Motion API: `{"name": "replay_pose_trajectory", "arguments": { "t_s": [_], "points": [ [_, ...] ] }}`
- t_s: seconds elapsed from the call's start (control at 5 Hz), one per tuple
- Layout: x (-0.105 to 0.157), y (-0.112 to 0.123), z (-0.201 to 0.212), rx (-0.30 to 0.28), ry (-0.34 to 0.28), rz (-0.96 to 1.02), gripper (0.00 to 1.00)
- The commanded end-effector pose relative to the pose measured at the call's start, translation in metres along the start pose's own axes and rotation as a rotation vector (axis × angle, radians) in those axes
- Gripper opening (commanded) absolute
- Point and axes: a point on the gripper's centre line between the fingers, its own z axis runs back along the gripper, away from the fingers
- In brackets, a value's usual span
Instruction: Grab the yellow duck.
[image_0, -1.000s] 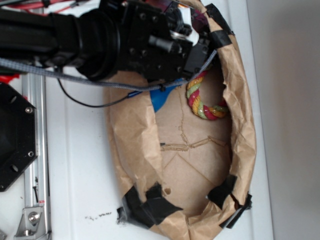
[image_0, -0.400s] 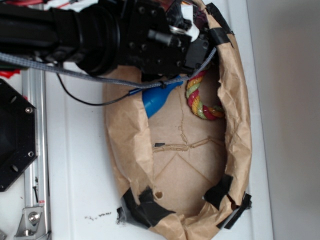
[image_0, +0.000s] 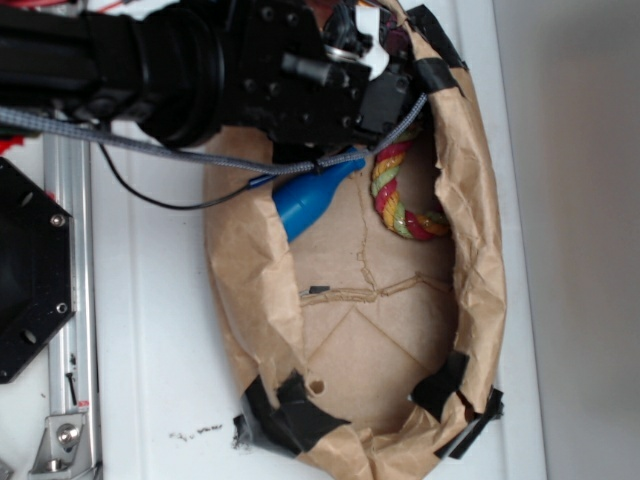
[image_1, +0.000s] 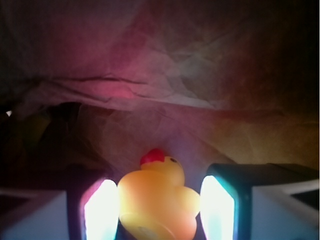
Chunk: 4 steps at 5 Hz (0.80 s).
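- The black arm (image_0: 180, 70) reaches in from the top left, its head over the upper end of the paper nest (image_0: 480, 260) on the white desk (image_0: 150, 350).
- From the wrist view, the duck (image_1: 157, 200) sits right between the two fingers (image_1: 102, 210), red tuft up, turned towards the crumpled paper wall.
- The gripper (image_1: 159, 212) has its fingers close on either side of the duck, the left one at the duck's flank, the right one just beside it; whether they truly squeeze it I cannot tell.
- In the exterior view the duck is hidden under the arm.
- A blue bottle-shaped toy (image_0: 308, 195) lies on the paper just below the arm, near the nest's left wall.
- The rope ring (image_0: 405, 195) lies to its right, near the right wall, partly under the arm.
- Black tape (image_0: 300, 415) patches the nest's lower rim.
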Motion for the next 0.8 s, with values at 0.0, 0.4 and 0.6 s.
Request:
{"name": "replay_pose_trajectory", "arguments": {
  "t_s": [0.0,0.4,0.6],
  "points": [
    [0.009,-0.018,0.048,-0.233,-0.042,-0.27,0.0],
    [-0.015,-0.079,0.131,-0.419,-0.023,-0.737,0.0],
    [-0.035,-0.102,0.153,-0.475,0.068,-0.949,0.0]
  ]
}}
